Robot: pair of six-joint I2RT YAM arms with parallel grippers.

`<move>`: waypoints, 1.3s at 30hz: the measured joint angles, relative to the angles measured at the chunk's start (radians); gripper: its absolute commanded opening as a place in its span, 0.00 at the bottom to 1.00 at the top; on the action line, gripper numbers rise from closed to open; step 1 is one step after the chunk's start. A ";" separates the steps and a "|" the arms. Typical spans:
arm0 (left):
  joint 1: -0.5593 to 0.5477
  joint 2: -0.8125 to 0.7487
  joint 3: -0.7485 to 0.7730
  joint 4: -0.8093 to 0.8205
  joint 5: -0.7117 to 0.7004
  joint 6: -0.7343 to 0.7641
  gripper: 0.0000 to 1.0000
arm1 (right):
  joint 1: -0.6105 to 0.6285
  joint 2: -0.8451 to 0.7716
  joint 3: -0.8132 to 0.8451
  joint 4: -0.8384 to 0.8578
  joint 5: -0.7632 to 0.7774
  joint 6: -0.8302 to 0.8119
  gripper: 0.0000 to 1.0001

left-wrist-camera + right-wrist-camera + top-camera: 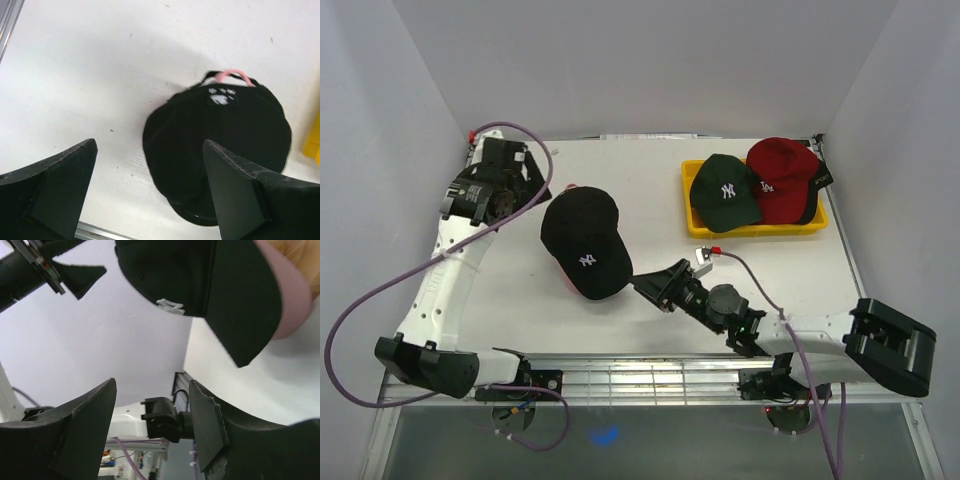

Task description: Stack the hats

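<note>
A soft black fabric cap (582, 240) with white stitching and a curved brim was seen mid-desk (510, 300) over a pink cap (292, 300), a green cap (725, 190) and red cap (782, 178) were nested in a shallow yellow tray (760, 231), and the left tool (149, 145) and right tool (152, 384) were held apart.

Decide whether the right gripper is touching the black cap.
Apart. The right wrist view shows a clear gap between the right gripper and the black cap.
</note>
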 measured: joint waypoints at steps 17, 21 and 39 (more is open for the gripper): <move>0.443 -0.151 -0.544 0.169 0.396 -0.102 0.50 | -0.446 0.100 0.566 -0.842 -0.450 -0.584 0.60; 0.444 -0.188 -0.673 0.211 0.465 -0.146 0.37 | -0.446 0.156 0.566 -0.875 -0.521 -0.653 0.57; 0.444 -0.166 -0.972 0.516 0.578 -0.317 0.26 | -0.459 0.316 0.566 -0.692 -0.738 -0.732 0.53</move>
